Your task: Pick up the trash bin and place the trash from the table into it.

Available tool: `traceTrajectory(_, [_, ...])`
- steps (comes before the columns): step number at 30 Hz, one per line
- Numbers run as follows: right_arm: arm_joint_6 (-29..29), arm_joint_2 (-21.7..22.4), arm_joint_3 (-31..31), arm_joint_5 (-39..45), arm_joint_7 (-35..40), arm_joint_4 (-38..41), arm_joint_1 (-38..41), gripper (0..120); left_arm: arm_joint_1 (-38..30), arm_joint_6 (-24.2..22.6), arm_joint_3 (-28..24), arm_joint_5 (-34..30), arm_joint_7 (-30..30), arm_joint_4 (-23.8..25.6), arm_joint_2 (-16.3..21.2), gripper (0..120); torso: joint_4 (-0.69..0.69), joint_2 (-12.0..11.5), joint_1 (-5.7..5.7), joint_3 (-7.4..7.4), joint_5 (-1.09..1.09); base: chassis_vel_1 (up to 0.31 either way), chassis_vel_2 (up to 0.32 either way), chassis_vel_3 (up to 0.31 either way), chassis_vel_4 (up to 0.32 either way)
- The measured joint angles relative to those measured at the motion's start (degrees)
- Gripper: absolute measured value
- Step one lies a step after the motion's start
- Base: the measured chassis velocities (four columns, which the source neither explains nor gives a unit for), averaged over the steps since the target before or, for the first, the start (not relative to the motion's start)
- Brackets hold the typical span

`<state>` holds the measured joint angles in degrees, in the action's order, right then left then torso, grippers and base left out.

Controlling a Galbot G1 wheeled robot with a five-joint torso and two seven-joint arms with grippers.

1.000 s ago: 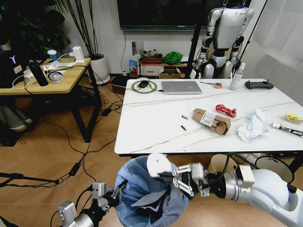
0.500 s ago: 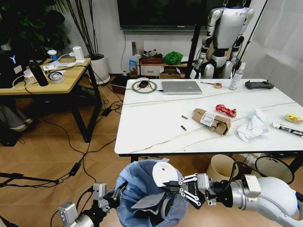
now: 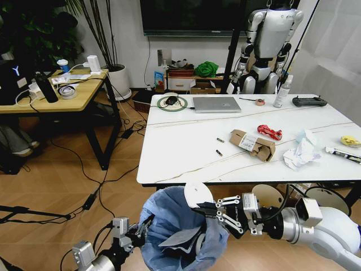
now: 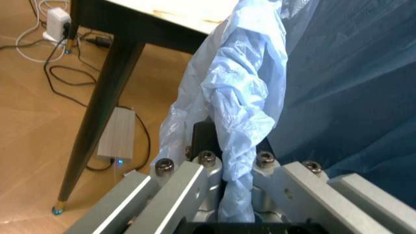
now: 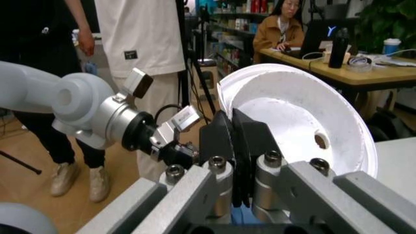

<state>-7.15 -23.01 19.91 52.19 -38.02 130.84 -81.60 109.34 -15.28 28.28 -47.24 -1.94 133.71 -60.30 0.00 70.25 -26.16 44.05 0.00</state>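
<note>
The trash bin (image 3: 172,234), lined with a crinkly light-blue bag, hangs low in front of the table (image 3: 180,158). My left gripper (image 3: 141,226) is shut on the bag's rim; the left wrist view shows a blue fold (image 4: 244,112) pinched in that gripper (image 4: 235,195). My right gripper (image 3: 207,210) is shut on a white lid (image 3: 197,195) just above the bin's mouth. The right wrist view shows the lid (image 5: 299,117) on edge in that gripper (image 5: 234,141). On the table lie a torn cardboard box (image 3: 252,144), a red wrapper (image 3: 269,131), crumpled tissues (image 3: 300,151) and a yellow peel (image 3: 350,140).
A silver laptop (image 3: 216,104), a black controller (image 3: 308,101) and a bottle (image 3: 281,91) sit at the table's far side. A cream bucket (image 3: 268,195) stands under the table. A wooden desk (image 3: 51,93) is at the left, with cables on the floor.
My right gripper with the lid dipped toward the bin's mouth, then rose slightly and shifted right, lid still held. The left gripper keeps its grip on the bag.
</note>
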Motion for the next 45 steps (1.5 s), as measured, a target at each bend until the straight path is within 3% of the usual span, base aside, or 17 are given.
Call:
traceTrajectory(19, [-0.38,-2.96,-5.02,-0.73,0.23,-1.46,-0.24,0,-0.73,-0.30,-0.52,-1.09,1.06,-0.72,0.22,0,0.00,0.00,0.00,0.00,0.00,0.000,0.000,0.000,0.000])
traceTrajectory(30, [-0.51,-2.08,-4.27,-4.28,-0.30,-1.31,-0.90,0,-0.57,-0.11,-0.42,-0.62,0.36,-0.19,-0.18,0,0.00,0.00,0.00,0.00,0.00,0.000,0.000,0.000,0.000])
traceTrajectory(45, [-1.35,-1.55,-7.30,-0.02,-1.07,0.07,-0.44,0,-0.94,-0.49,-0.59,-0.29,0.19,-0.65,-0.52,0,0.00,0.00,0.00,0.00,0.00,0.000,0.000,0.000,0.000])
